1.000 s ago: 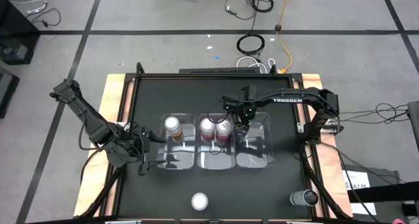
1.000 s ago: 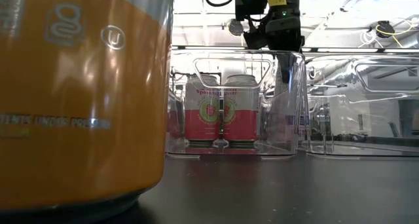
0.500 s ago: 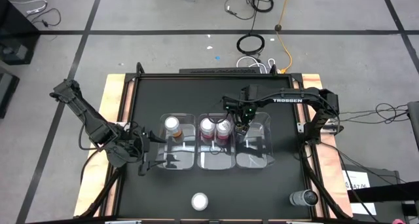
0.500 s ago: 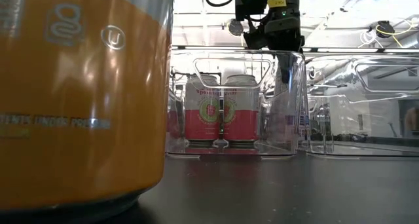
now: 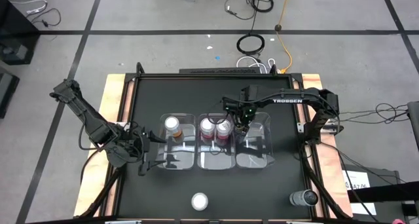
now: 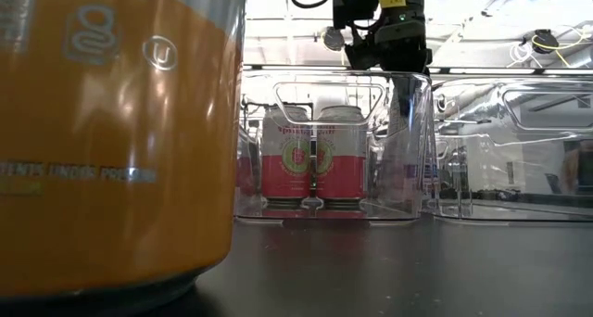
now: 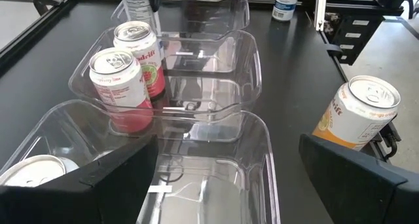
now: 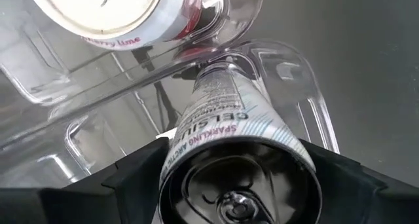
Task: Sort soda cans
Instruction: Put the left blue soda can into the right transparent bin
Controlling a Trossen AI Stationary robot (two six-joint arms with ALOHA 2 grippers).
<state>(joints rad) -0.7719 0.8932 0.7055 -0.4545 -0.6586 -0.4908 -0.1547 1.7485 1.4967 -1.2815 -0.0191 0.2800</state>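
Observation:
Three clear bins stand side by side mid-table. The left bin (image 5: 178, 157) holds one orange soda can (image 5: 171, 124), the middle bin (image 5: 216, 158) two red cans (image 5: 207, 126) (image 5: 224, 127). My right gripper (image 5: 244, 121) points down over the far end of the right bin (image 5: 260, 155), shut on a white can (image 8: 226, 119). My left gripper (image 7: 216, 185) waits open beside the left bin, with nothing between its fingers. A second orange can (image 5: 199, 201) stands near the front edge, and another white can (image 5: 303, 198) at the near right. My right gripper pinches the white can between its two fingers at the upper sides (image 8: 177, 162), just below the top rim. The fingers come from above, pointing down. The can stays upright within the right bin's far end; whether its base touches the bin's floor I cannot tell.
The near orange can (image 6: 111, 141) fills the left of the low view, right before the camera. Bare black table lies between the bins and the front edge. Cables lie on the floor beyond the far edge.

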